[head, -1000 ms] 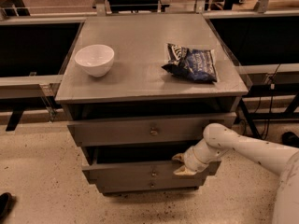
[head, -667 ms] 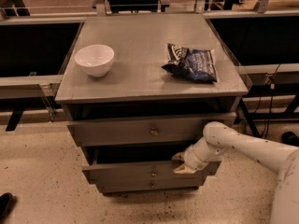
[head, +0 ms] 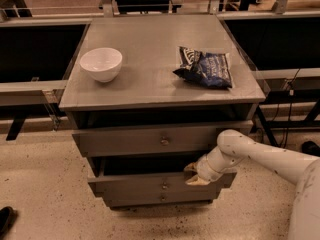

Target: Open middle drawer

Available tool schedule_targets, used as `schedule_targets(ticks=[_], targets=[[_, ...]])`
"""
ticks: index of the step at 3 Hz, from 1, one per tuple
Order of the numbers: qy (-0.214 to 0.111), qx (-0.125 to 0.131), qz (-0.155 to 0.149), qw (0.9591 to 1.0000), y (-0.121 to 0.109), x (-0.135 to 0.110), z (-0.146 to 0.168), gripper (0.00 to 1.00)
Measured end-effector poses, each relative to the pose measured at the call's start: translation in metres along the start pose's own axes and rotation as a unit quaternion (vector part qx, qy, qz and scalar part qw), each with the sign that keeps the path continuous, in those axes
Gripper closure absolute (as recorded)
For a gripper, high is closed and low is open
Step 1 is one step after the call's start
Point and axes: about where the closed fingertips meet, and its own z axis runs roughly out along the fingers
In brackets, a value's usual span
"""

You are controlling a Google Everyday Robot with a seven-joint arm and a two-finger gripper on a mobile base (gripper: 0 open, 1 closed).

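The middle drawer [head: 135, 184] stands partly pulled out, under the top drawer [head: 125, 141] of the bench [head: 150, 79]. The gripper [head: 193, 174] is at its right end, with the jaws clamped on the front's upper edge.

We find dim, warm light, with black shadow above the middle drawer [head: 130, 184] — the gripper [head: 194, 175] at its right end.

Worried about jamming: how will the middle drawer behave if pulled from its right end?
Likely rigid: the middle drawer looks like solid board. The end effector sits at its right end, off the central knob, so it may skew.
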Motion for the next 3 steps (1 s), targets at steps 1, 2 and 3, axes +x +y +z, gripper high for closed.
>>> schedule_targets(ticks=[1,2,3], targets=[[0.000,0.000,0.000,1.0000,-0.0018,0.0000,-0.0003,1.00],[0.000,-0.001,-0.001,1.0000,-0.0023,-0.0003,-0.0004,1.00],[0.000,-0.001,-0.001,1.0000,-0.0061,0.0001,-0.0011,1.00]])
